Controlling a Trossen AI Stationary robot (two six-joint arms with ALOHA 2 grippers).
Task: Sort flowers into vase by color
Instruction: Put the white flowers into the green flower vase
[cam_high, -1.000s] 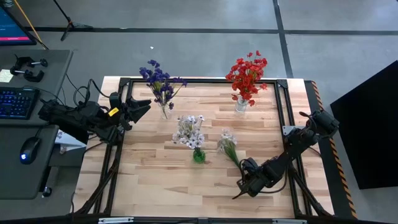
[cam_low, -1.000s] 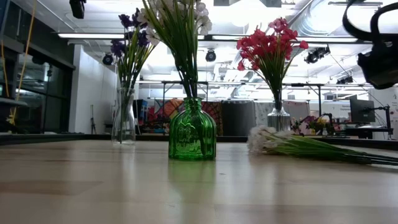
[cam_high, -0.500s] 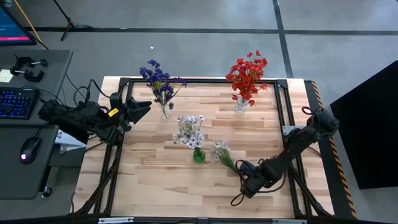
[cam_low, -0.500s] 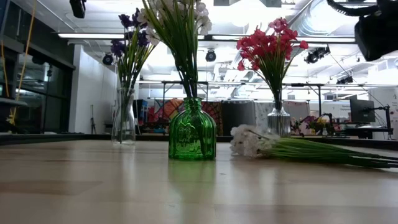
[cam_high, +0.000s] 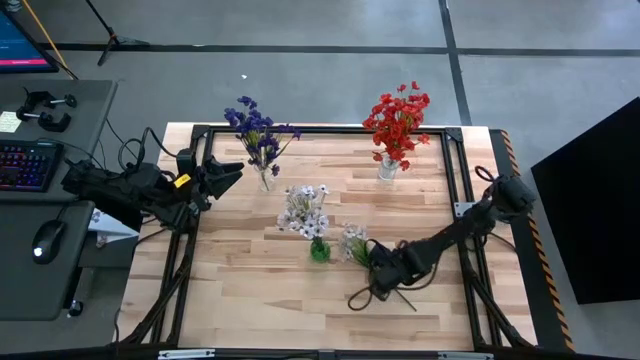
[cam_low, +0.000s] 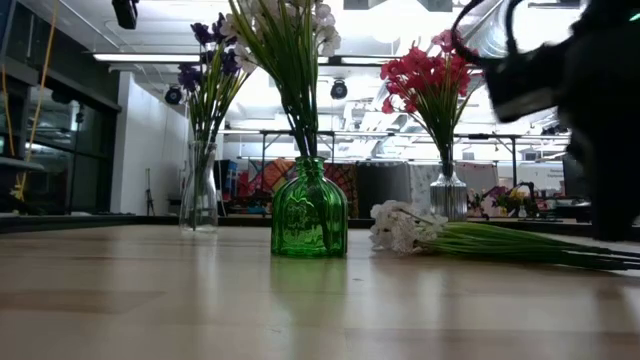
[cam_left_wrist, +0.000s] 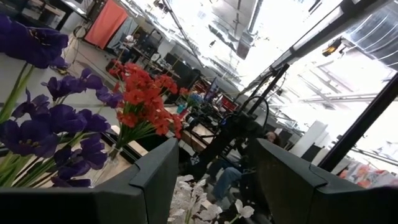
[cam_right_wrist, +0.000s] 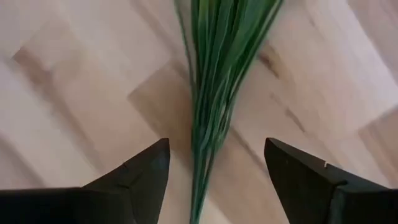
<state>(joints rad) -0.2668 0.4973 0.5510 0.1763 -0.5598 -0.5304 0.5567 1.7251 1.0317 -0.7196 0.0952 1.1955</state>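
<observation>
Purple flowers (cam_high: 260, 135) stand in a clear vase (cam_high: 266, 180) at the far left, and red flowers (cam_high: 397, 118) in a clear vase (cam_high: 387, 170) at the far right. White flowers (cam_high: 303, 210) stand in a green vase (cam_high: 319, 251) (cam_low: 309, 215) at mid table. A loose white spray (cam_high: 352, 240) (cam_low: 470, 238) lies flat on the table, right of the green vase. My right gripper (cam_high: 378, 270) (cam_right_wrist: 214, 180) stands open just above it, a finger on either side of its green stems (cam_right_wrist: 211, 106), touching nothing. My left gripper (cam_high: 228, 172) (cam_left_wrist: 214, 180) waits open at the table's left edge.
A black frame (cam_high: 455, 180) runs round the wooden table top. A desk with a keyboard (cam_high: 25, 165) and a mouse (cam_high: 47, 240) stands to the left, off the table. Bare wood lies along the near side (cam_high: 280, 310).
The loose white spray has slid along the table toward the green vase, then lain still. My right gripper has gone toward the table's left, along the spray's stems and nearer its blooms.
</observation>
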